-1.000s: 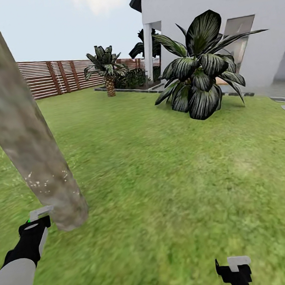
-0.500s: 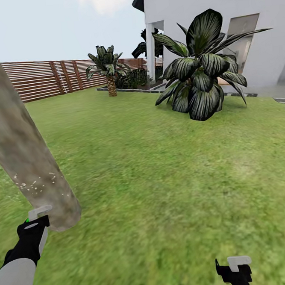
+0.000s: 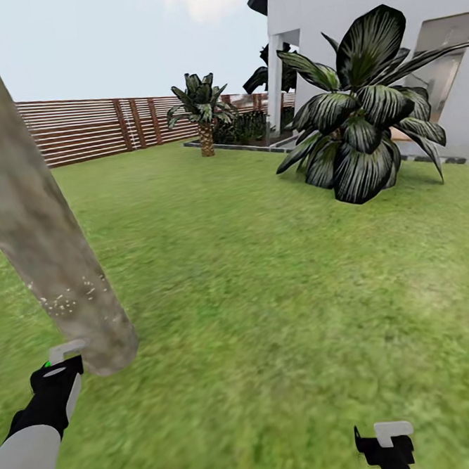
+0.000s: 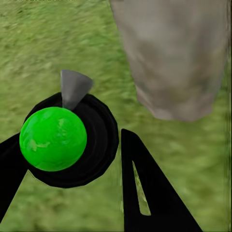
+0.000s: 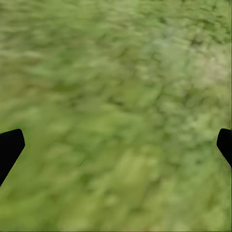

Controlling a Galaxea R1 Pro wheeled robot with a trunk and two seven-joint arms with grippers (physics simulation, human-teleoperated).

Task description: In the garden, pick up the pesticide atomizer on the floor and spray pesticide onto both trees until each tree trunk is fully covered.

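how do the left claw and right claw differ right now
The left claw is shut on a black atomizer with a green ball top; the right claw is open with nothing between its fingers. The left claw sits close to the tree trunk, nozzle towards it; the right claw hangs over bare grass. Both are black and held low at the view's bottom edge.
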